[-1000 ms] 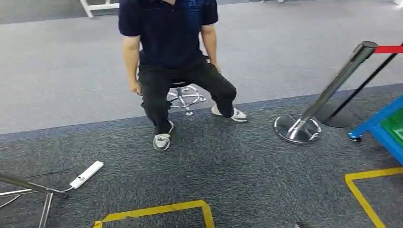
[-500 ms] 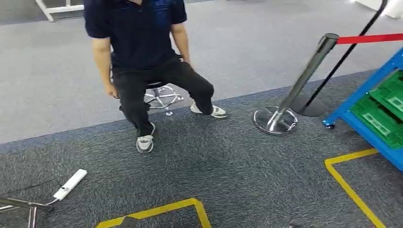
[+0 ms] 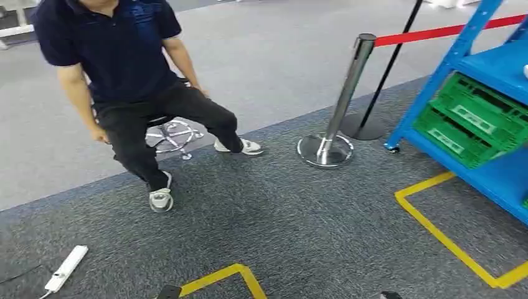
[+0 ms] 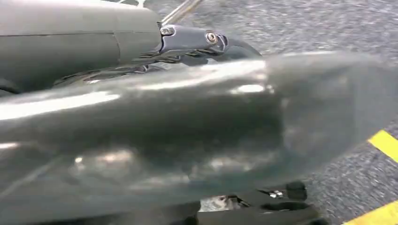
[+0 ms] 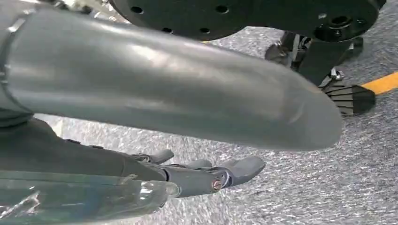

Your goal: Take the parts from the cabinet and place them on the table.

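Observation:
The blue cabinet (image 3: 496, 67) stands at the right edge of the head view, with green crates (image 3: 474, 118) on its lower shelf. What lies inside the crates is too small to tell. My left hand (image 4: 187, 131) hangs over the dark carpet in the left wrist view, a blurred grey thumb with a dark finger beside it, holding nothing. My right hand (image 5: 164, 84) also hangs above the carpet, its fingers (image 5: 230, 171) stretched out straight and apart from the thumb, with nothing in them.
A person (image 3: 121, 62) in dark clothes sits on a wheeled stool (image 3: 169, 134) at the left. A chrome stanchion (image 3: 345, 93) with a red belt (image 3: 436, 31) stands left of the cabinet. Yellow floor tape (image 3: 436, 230) marks the carpet. A white power strip (image 3: 65, 269) lies at lower left.
The camera has turned to the right: the person, stool and stanchion have slid left in the picture, and the blue cabinet with its green crates has come further into view.

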